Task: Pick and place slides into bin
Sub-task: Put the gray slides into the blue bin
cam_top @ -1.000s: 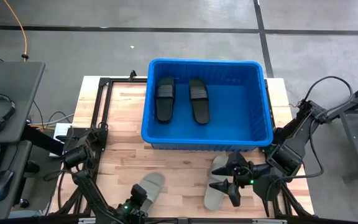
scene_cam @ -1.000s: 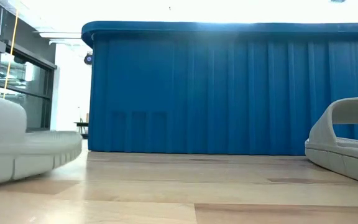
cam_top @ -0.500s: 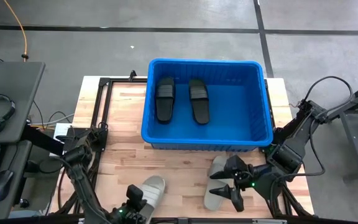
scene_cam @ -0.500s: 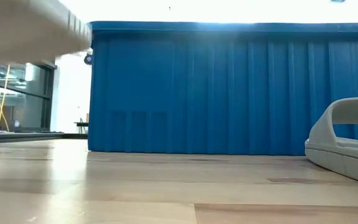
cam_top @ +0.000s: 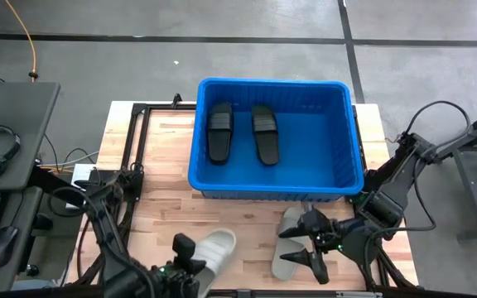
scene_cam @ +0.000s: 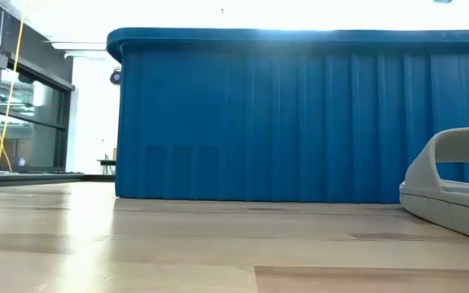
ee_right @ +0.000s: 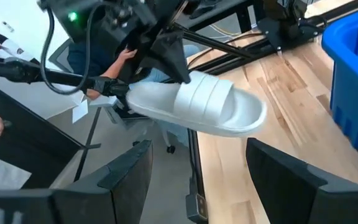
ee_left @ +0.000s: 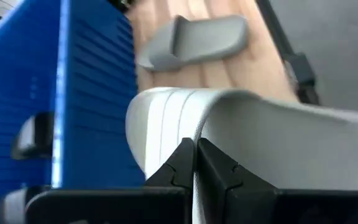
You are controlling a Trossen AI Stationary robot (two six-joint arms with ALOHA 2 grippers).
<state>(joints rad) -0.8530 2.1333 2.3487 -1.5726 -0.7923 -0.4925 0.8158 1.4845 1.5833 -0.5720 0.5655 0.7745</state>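
left gripper (cam_top: 185,251): closed on the strap of a light grey slide (cam_top: 215,249), near the front edge of the table (cam_top: 160,178), left of centre.
held slide: clear of the tabletop in the right wrist view (ee_right: 197,109); the left wrist view shows the fingertips (ee_left: 194,165) pinched together on its ribbed strap.
right gripper (cam_top: 315,245): fingers spread wide, not holding anything, at the front right of the table, high above the second grey slide.
second grey slide (cam_top: 290,244): lying on the wood just in front of the bin, well below the right gripper's open fingers; also visible at the right edge of the low view (scene_cam: 454,191).
bin (cam_top: 350,124): blue tub at the back centre of the table.
black slides (cam_top: 219,131): a pair, side by side in the left half of the bin; second one (cam_top: 265,132) just right of the first.
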